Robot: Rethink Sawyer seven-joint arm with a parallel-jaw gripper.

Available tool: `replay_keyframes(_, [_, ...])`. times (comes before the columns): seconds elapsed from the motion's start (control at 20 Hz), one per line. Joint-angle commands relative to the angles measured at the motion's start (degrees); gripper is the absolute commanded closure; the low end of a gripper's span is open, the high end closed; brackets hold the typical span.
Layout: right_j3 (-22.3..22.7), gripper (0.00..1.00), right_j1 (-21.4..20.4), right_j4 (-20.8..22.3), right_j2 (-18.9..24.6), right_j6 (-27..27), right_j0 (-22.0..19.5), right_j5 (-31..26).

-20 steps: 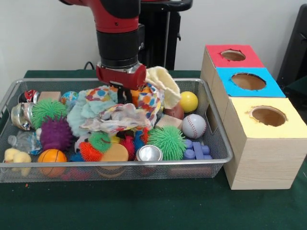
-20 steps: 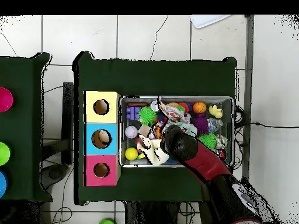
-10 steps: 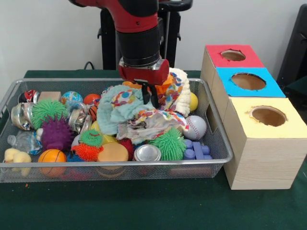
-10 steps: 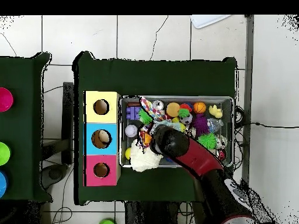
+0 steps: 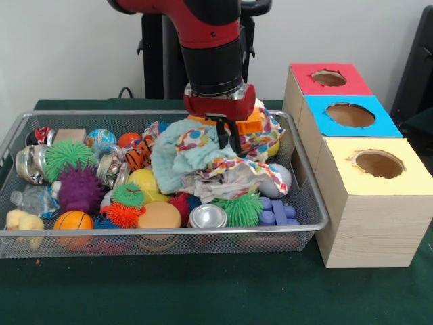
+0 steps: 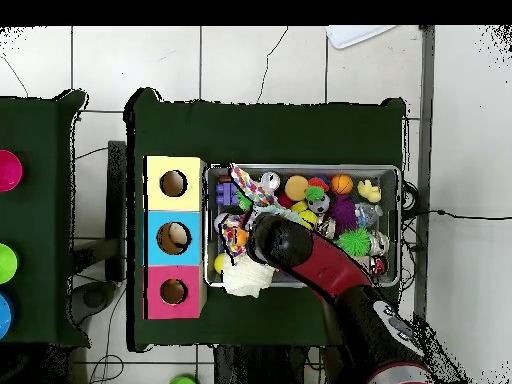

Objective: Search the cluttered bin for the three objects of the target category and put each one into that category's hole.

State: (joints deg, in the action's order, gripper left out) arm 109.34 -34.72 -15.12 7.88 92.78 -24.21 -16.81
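While the arm hangs over the right half of the wire bin [image 5: 308, 220], we can see the gripper [image 5: 229, 137] clamped on a bundle of cloths [image 5: 203, 159]. It's a soft, crumpled mess: a pale teal piece, one with coloured polka dots, a bit of orange up by the wrist, and a washed-out floral rag drooping at the bottom. The bundle is bunched under the gripper and drapes down onto the toys, half covering the baseball [image 5: 277, 183] and the green spiky ball [image 5: 238, 208]. From overhead, a cream cloth [image 6: 247, 277] spills past the bin's edge on the side near the robot.

Left of the bundle we've got a yellow ball [image 5: 144, 181], a tiger-striped toy [image 5: 139, 154], a purple spiky ball [image 5: 78, 189], a small basketball [image 5: 72, 221] and a shiny can [image 5: 209, 216], all lying in the bin. Just beside the bin sit the three boxes, each with a round hole: red [image 5: 329, 78], blue [image 5: 350, 114] and yellow [image 5: 379, 163].
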Motion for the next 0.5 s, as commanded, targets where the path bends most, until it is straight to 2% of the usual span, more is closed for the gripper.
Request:
replay_keyframes(0.05, [6.8,1.00,1.9,-2.5,5.6,10.0,-0.1,-8.7])
replay_keyframes(0.35, [8.5,1.00,2.0,-2.3,8.3,8.9,-2.4,-6.4])
replay_keyframes(0.5, [8.0,1.00,2.0,-0.7,6.9,8.6,-2.0,-5.1])
